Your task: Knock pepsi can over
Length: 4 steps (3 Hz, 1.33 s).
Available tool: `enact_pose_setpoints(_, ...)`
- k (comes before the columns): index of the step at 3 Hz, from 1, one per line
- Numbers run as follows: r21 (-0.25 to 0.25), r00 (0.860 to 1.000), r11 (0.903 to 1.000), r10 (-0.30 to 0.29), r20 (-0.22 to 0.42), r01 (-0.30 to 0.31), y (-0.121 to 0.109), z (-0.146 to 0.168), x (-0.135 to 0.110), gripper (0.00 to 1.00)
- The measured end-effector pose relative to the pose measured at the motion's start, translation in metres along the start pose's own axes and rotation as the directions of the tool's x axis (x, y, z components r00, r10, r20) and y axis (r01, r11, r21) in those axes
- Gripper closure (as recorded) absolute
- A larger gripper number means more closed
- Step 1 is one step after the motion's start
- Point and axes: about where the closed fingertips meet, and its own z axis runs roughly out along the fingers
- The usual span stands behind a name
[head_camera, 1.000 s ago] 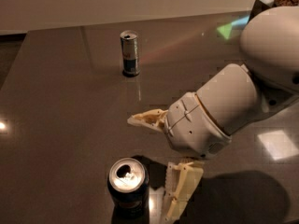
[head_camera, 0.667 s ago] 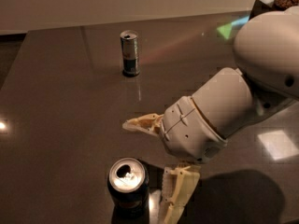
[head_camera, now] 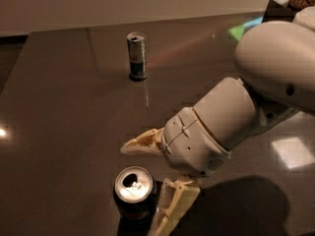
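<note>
The pepsi can [head_camera: 134,191] stands upright near the bottom edge of the camera view, dark navy with a silver top and open pull-tab hole. My gripper [head_camera: 152,183] is open, just right of the can. One cream finger [head_camera: 141,144] points left above and behind the can. The other finger [head_camera: 174,205] lies right beside the can's right side, touching or nearly touching it. The white arm [head_camera: 246,117] reaches in from the right.
A taller slim silver-and-blue can [head_camera: 137,55] stands upright at the far middle of the dark glossy table [head_camera: 59,112]. A dark object [head_camera: 285,6] sits at the far right corner. The table's left edge runs along the left.
My gripper and arm have shifted left, toward the pepsi can. The lower finger now sits closer to the can's side. The can still stands upright.
</note>
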Motion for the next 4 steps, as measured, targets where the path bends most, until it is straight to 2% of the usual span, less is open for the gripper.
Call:
enact_pose_setpoints(1,-0.001,1.000,1.0000,0.000,0.004,0.000,-0.001,0.003,0.001,0.41)
enact_pose_setpoints(2,-0.003,1.000,1.0000,-0.001,0.001,0.001,-0.007,-0.003,0.001,0.72)
enact_pose_setpoints(3,-0.005,0.998,1.0000,-0.008,-0.064,0.008,-0.020,-0.016,-0.003,0.95)
enact_pose_setpoints(4,0.005,0.986,0.9998,-0.016,-0.167,0.017,-0.043,-0.035,-0.004,1.00)
